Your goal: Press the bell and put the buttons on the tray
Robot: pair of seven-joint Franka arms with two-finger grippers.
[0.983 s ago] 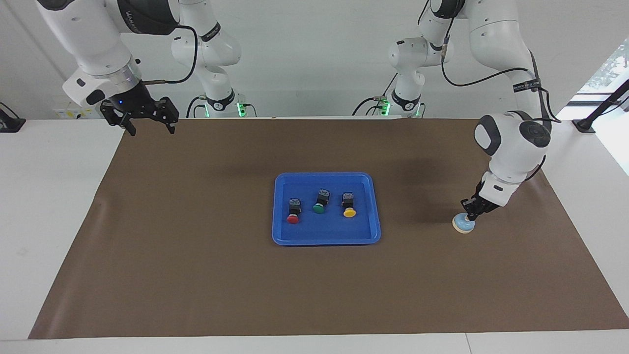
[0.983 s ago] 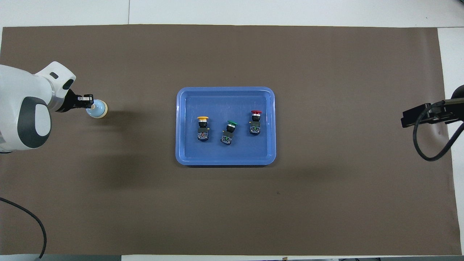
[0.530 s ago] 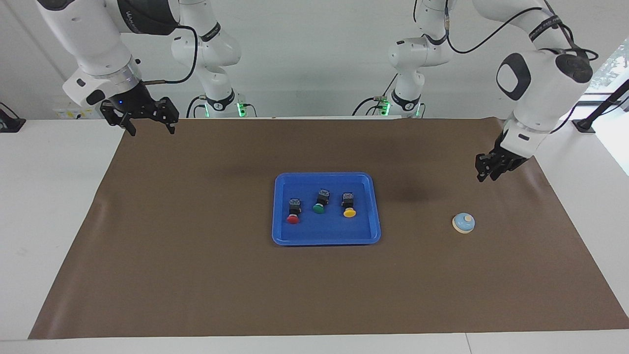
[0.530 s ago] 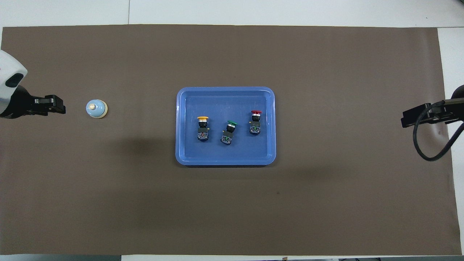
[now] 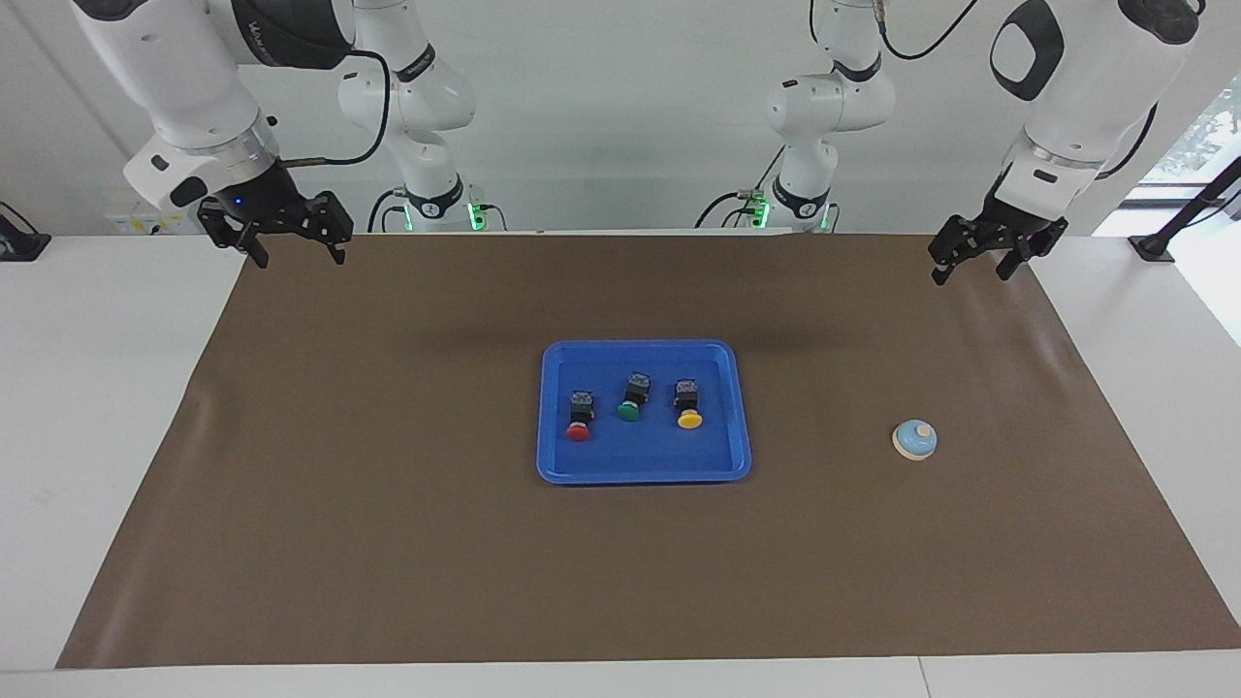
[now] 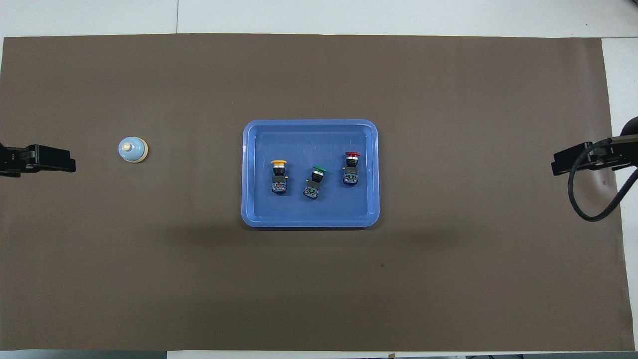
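I see both my left gripper point(image 5: 981, 259) and right gripper point(image 5: 283, 237) open, holding nothing. The small light-blue dome bell point(image 5: 914, 439) seems light and smooth; I would press its cream knob point(image 5: 923, 429).

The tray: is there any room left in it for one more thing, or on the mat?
Yes. In the tray, the strip farther from the robots than the three buttons is bare. The mat is bare between tray and bell, and toward the right arm's end. The buttons' row is crowded.
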